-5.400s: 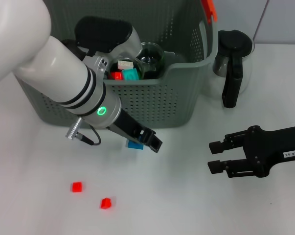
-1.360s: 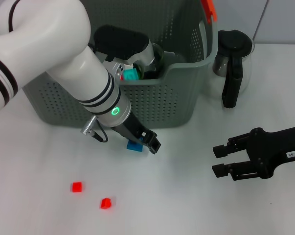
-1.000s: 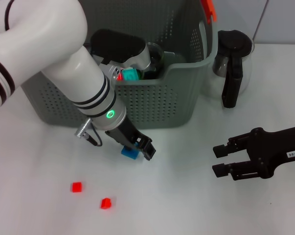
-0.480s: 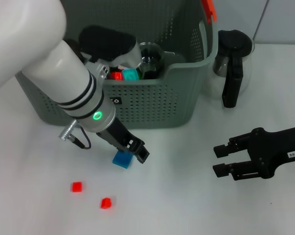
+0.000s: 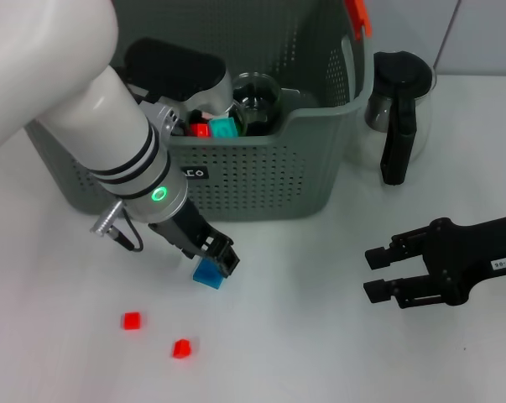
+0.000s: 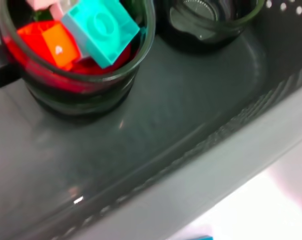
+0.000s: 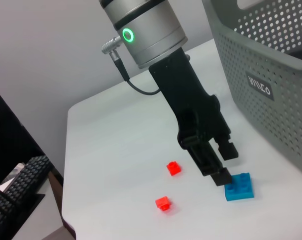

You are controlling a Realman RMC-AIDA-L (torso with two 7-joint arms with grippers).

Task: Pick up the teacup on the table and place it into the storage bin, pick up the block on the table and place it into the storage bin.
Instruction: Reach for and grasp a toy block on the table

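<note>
Block (image 5: 208, 274) has been dragged away from the storage bin (image 5: 261, 180) by the left gripper (image 5: 222, 259), whose fingers stand apart beside it, ungrasped, while the right gripper (image 5: 372, 273) is parked open.

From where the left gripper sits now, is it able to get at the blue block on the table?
Probably yes. The left gripper is right at the blue block, its tip touching or nearly touching the block's edge in the right wrist view. The block lies flat on the table in front of the storage bin, with nothing between them.
</note>
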